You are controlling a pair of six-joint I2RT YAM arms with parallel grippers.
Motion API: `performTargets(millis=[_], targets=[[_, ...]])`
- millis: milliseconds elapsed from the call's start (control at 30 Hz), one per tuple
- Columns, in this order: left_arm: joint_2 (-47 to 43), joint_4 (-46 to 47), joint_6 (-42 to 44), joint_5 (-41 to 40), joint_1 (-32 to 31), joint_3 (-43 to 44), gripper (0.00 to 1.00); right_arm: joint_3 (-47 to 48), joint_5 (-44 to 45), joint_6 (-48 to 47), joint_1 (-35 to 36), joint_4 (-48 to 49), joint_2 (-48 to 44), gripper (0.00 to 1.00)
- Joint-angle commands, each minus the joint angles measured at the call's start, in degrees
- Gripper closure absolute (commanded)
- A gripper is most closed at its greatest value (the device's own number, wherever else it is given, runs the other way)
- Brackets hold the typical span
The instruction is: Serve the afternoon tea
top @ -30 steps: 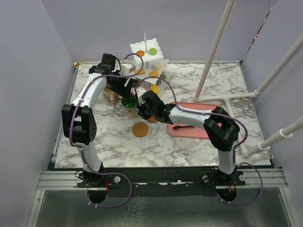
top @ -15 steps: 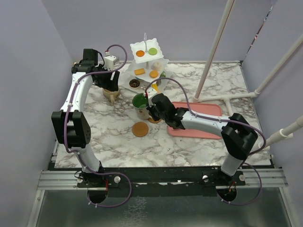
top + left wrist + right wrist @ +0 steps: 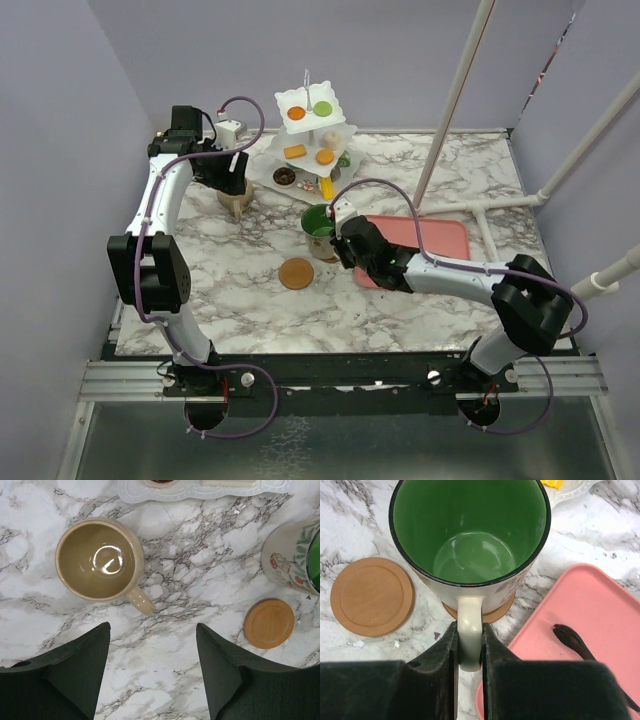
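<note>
The green-inside mug (image 3: 319, 222) (image 3: 470, 535) stands upright, and my right gripper (image 3: 469, 626) (image 3: 337, 240) is shut on its white handle. One round wooden coaster (image 3: 496, 613) shows beneath the mug's base; I cannot tell whether they touch. The second coaster (image 3: 296, 273) (image 3: 371, 596) (image 3: 269, 623) lies bare to the mug's left. My left gripper (image 3: 152, 626) (image 3: 232, 180) hangs open over the marble, just near of the beige mug (image 3: 99, 560) (image 3: 236, 202). The white three-tier stand (image 3: 310, 140) holds small pastries at the back.
A pink tray (image 3: 425, 250) (image 3: 590, 615) with black tongs (image 3: 572, 639) lies right of the mug. White pipes (image 3: 450, 110) slant up at the back right. The stand's bottom tier edge (image 3: 200, 491) is just beyond the beige mug.
My right arm has carried the green-inside mug to the right, over a coaster beside the tray. My left arm pulled back from the mug to the back left, above the beige mug.
</note>
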Motion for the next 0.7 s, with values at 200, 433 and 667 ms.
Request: performTargets(millis=[200, 433, 667], targets=[[1.9, 0.7, 0.8, -2.4, 0.8, 2.7, 0.29, -8.9, 4.2, 3.2, 0.1, 9.9, -2.9, 0.84], [4.7, 1.6, 1.0, -5.0, 1.2, 4.9, 0.29, -12.2, 5.1, 5.6, 0.1, 13.9, 0.0, 0.73], [8.7, 1.6, 1.6, -7.0, 2.0, 8.0, 0.29, -14.5, 8.2, 5.9, 0.1, 15.0, -3.3, 0.88]])
